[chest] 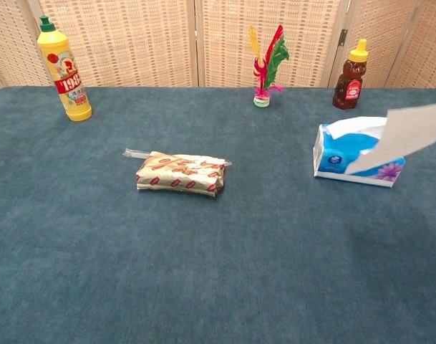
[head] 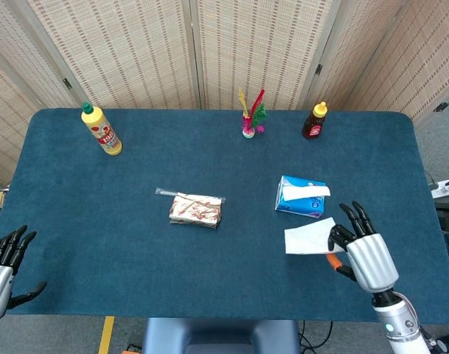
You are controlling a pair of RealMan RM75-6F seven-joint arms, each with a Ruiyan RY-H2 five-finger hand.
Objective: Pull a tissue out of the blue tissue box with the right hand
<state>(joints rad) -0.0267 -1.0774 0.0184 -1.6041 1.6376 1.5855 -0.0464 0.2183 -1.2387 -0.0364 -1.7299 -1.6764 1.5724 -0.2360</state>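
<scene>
The blue tissue box (head: pixel 300 198) (chest: pixel 355 157) lies on the right half of the table, with a fresh tissue poking from its top slot. My right hand (head: pixel 366 254) hovers nearer the front edge than the box and pinches a pulled-out white tissue (head: pixel 309 237) (chest: pixel 407 132) that hangs free in the air. In the chest view only the tissue shows, the hand being out of frame. My left hand (head: pixel 4 259) is at the table's front left corner, fingers spread and holding nothing.
A wrapped snack packet (head: pixel 197 209) (chest: pixel 180 172) lies mid-table. Along the far edge stand a yellow squeeze bottle (head: pixel 101 129) (chest: pixel 62 70), a feather shuttlecock (head: pixel 251 114) (chest: pixel 267 66) and a brown sauce bottle (head: pixel 315 122) (chest: pixel 350 75). The table is covered in blue cloth (head: pixel 136 243).
</scene>
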